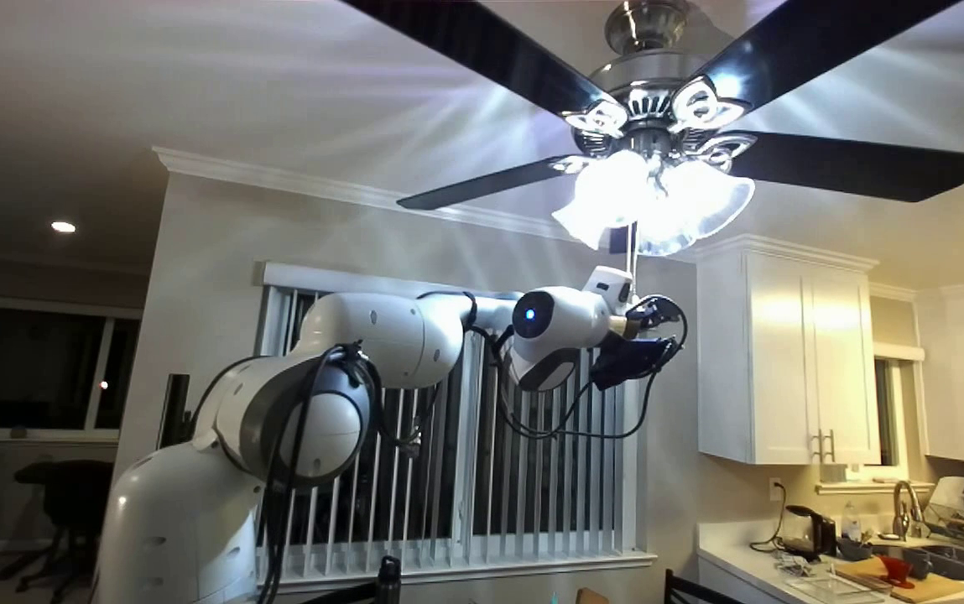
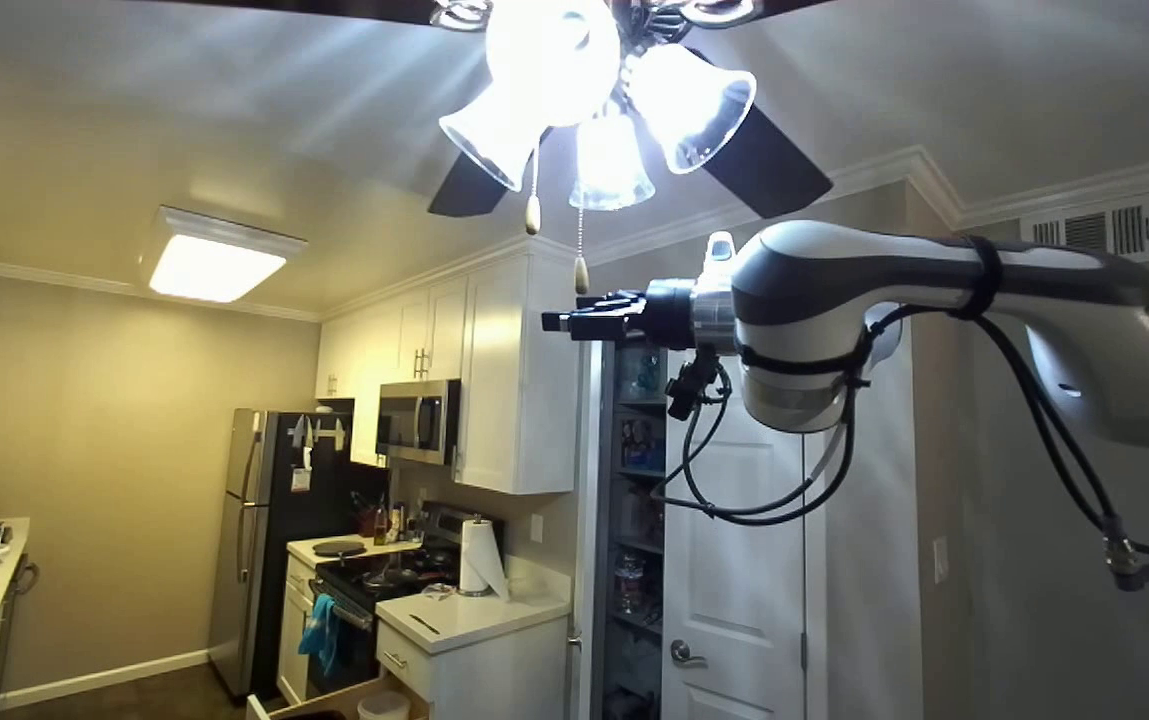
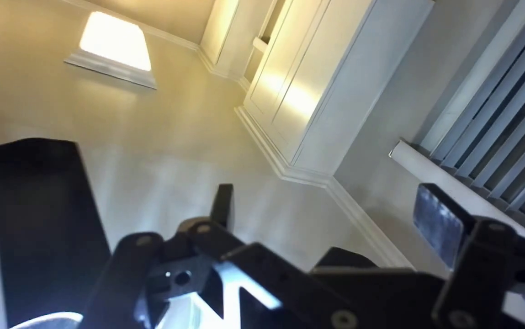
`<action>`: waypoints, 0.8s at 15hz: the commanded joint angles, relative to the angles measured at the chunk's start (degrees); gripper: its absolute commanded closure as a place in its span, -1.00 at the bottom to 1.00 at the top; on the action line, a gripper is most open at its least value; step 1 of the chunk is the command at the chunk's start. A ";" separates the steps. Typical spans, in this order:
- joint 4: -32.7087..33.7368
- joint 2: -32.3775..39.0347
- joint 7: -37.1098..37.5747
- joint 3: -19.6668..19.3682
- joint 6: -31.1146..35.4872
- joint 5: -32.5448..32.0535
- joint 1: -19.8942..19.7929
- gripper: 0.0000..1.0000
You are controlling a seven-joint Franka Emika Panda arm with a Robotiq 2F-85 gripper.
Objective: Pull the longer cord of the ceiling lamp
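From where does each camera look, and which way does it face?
Wrist view: sits on the wrist, looks upward at a rectangular ceiling light and white wall cabinets; the open gripper shows along the bottom.
In an exterior view: below the ceiling fan, facing vertical blinds; the arm extends from the picture's lower left.
In an exterior view: also below the fan, facing the microwave and pantry shelves; outer arm and gripper extend from the picture's right.
Both exterior views share lit glass shades, arm and gripper.

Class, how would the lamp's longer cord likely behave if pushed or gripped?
Thin and hanging from above, the longer cord would probably swing rather than resist. Its pendant looks small, so likely light, and its tapered shape might slip from the open jaws.
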 commanded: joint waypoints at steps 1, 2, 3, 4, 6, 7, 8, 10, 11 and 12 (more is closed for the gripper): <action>4.09 1.61 2.75 1.36 0.35 -0.66 -1.60 -1.00; 5.40 2.15 3.02 1.44 0.73 -0.83 -1.72 -1.00; 6.49 2.62 3.27 1.49 0.83 -0.99 -2.01 -1.00; 7.44 3.06 3.63 1.59 0.86 -1.07 -2.46 -1.00; 8.20 3.57 4.63 1.90 0.13 -1.69 -3.86 -1.00; 8.54 4.03 5.01 2.03 0.25 -2.08 -4.66 -1.00; 8.68 4.43 5.59 2.26 0.15 -2.51 -5.61 -1.00; 8.37 4.88 6.55 2.77 -0.27 -4.08 -7.53 -1.00; 8.01 4.72 7.64 3.09 -1.35 -5.15 -8.44 -0.50; 7.95 4.65 8.22 3.23 -2.03 -5.91 -8.85 -0.46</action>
